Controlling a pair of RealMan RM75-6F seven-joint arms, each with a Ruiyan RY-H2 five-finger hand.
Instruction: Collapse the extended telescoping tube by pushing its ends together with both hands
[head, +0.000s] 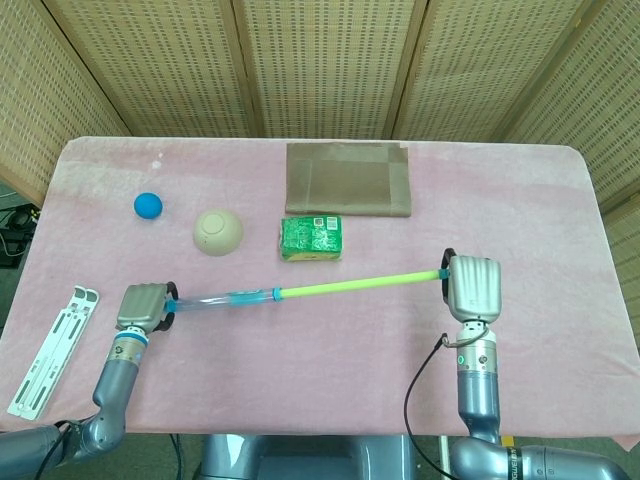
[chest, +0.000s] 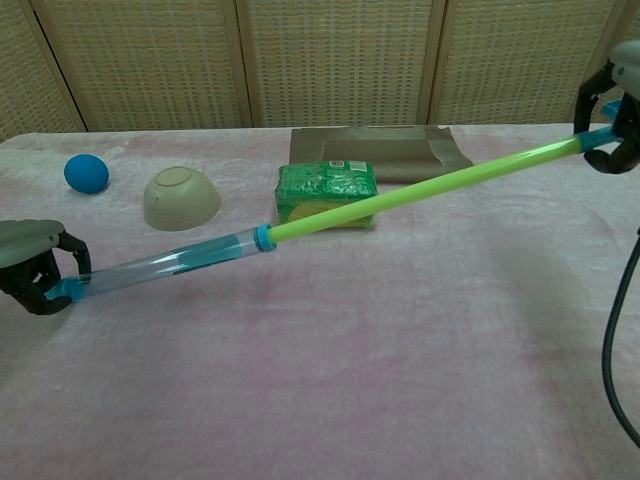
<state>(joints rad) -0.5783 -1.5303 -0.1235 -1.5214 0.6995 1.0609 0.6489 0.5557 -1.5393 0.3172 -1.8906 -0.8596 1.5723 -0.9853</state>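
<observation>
The telescoping tube lies slanted above the pink table, with a clear blue outer section (head: 225, 297) and a green inner rod (head: 355, 284) joined at a blue collar (chest: 262, 237). My left hand (head: 143, 306) curls its fingers around the tube's blue left end, which the chest view shows at the left edge under that hand (chest: 35, 268). My right hand (head: 470, 287) holds the rod's far end, and in the chest view this hand (chest: 617, 120) is raised at the top right. The tube rises from left to right.
Behind the tube sit a blue ball (head: 148, 205), an upturned beige bowl (head: 218, 231), a green packet (head: 311, 238) and a folded brown mat (head: 348, 179). A white folding stand (head: 52, 349) lies at the front left edge. The right arm's black cable (chest: 612, 330) hangs at right.
</observation>
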